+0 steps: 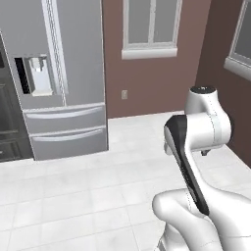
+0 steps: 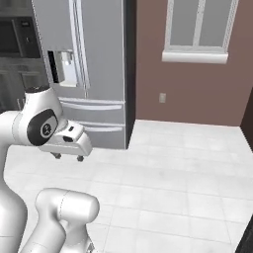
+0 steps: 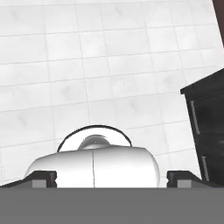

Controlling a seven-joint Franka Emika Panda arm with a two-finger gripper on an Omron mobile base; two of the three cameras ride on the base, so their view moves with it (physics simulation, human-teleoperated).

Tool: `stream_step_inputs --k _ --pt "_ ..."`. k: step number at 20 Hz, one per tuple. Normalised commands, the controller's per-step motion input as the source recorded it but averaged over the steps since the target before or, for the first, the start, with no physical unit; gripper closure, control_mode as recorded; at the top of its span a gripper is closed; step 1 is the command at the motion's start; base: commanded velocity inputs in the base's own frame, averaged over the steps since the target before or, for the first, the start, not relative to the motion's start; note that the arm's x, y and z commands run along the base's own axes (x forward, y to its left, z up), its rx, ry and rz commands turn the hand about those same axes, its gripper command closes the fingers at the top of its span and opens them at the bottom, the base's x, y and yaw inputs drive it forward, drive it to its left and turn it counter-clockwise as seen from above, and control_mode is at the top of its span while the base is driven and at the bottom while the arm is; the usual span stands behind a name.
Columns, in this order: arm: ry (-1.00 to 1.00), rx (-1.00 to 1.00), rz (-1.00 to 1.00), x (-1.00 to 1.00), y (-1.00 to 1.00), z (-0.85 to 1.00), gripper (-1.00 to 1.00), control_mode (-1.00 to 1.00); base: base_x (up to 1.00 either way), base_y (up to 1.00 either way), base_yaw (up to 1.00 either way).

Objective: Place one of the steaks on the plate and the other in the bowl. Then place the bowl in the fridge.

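Note:
The fridge is tall and grey, with a dispenser panel and two lower drawers. It stands at the back left with its doors shut, and the right base view shows the fridge too. My gripper hangs from the folded arm, well in front of the fridge, pointing down at the white tile floor. In the hand view the gripper is open, its two dark fingertips set wide apart with nothing between them. The steaks, the plate and the bowl are out of view.
Dark cabinets stand to the left of the fridge. A dark cabinet with drawer handles stands on the right of the hand view. A brown wall with a window runs behind. White tile floor spreads between me and the fridge.

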Motion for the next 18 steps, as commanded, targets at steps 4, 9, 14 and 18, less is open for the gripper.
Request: stream_step_inputs --k 4,9,14,18 --pt "0.00 0.00 0.00 0.00 0.00 0.00 -1.00 1.00 1.00 0.04 0.00" --pt "0.00 0.00 0.00 0.00 0.00 0.00 -1.00 1.00 1.00 0.24 0.00" --pt "0.00 0.00 0.00 0.00 0.00 0.00 -1.00 1.00 1.00 0.77 0.00" --pt "0.00 0.00 0.00 0.00 0.00 0.00 -1.00 1.00 0.65 0.93 -0.03"
